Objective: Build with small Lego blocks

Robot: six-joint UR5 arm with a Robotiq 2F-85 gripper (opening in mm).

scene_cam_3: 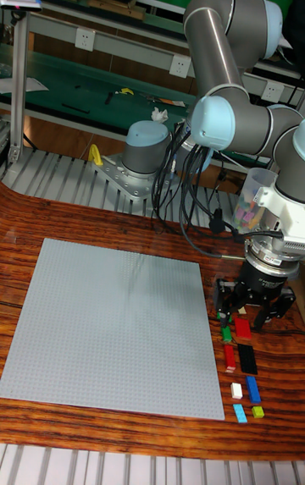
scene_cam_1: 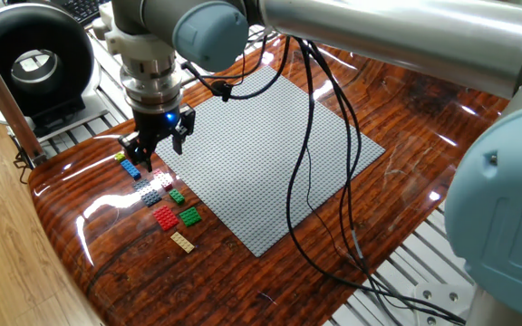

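The small Lego blocks lie in a loose cluster on the wooden table just off the left edge of the grey baseplate (scene_cam_1: 261, 154): a yellow-green one (scene_cam_1: 120, 157), blue (scene_cam_1: 131, 169), white (scene_cam_1: 161, 178), grey (scene_cam_1: 152, 195), two green (scene_cam_1: 189, 215), red (scene_cam_1: 165, 217) and tan (scene_cam_1: 182, 242). In the tall view the same cluster (scene_cam_3: 242, 358) sits right of the baseplate (scene_cam_3: 110, 324). My gripper (scene_cam_1: 159, 150) (scene_cam_3: 250, 305) hangs just above the far end of the cluster, open, with nothing visible between its fingers.
Black cables (scene_cam_1: 306, 181) drape from the arm across the baseplate. A black ring-shaped device (scene_cam_1: 30, 63) stands at the back left beside a wooden post (scene_cam_1: 7, 100). The table's metal frame rails (scene_cam_1: 415, 272) run along the front right edge.
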